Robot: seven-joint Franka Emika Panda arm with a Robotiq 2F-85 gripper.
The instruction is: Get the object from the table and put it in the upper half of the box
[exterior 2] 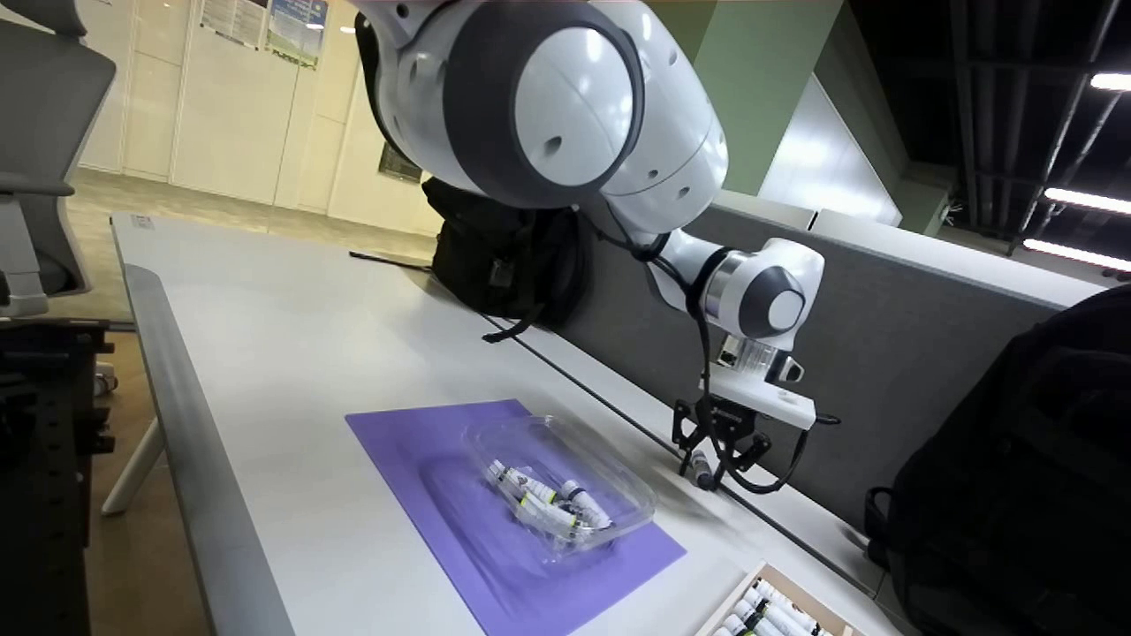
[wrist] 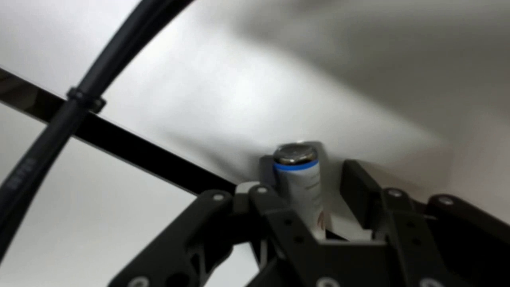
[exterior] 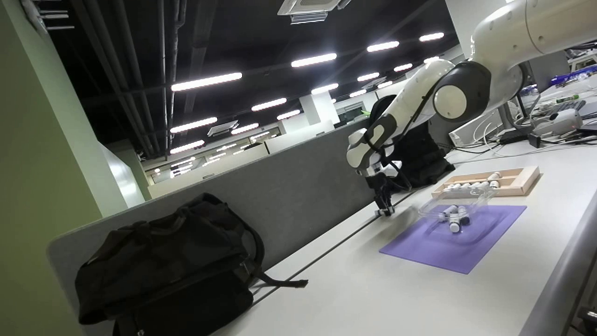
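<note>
A small white tube point(wrist: 301, 187) with a blue band and a dark shiny end lies on the off-white table point(exterior: 364, 284) by the dark slot; it also shows in an exterior view point(exterior 2: 704, 473). My gripper point(wrist: 310, 171) is lowered around it with fingers apart. The tube is between the fingers, close to the left one in the wrist view, with a visible gap to the right one. The gripper also shows in an exterior view point(exterior: 385, 210). The pale wooden box point(exterior: 528, 181) holds several white tubes; part of it shows in an exterior view point(exterior 2: 732, 603).
A clear plastic tray point(exterior 2: 610, 477) with several tubes sits on a purple mat point(exterior: 447, 259) between gripper and box. A grey partition point(exterior: 308, 205) runs behind the gripper. Black backpacks point(exterior: 177, 261) point(exterior 2: 1016, 477) stand along it. A black cable point(wrist: 91, 79) hangs by the wrist.
</note>
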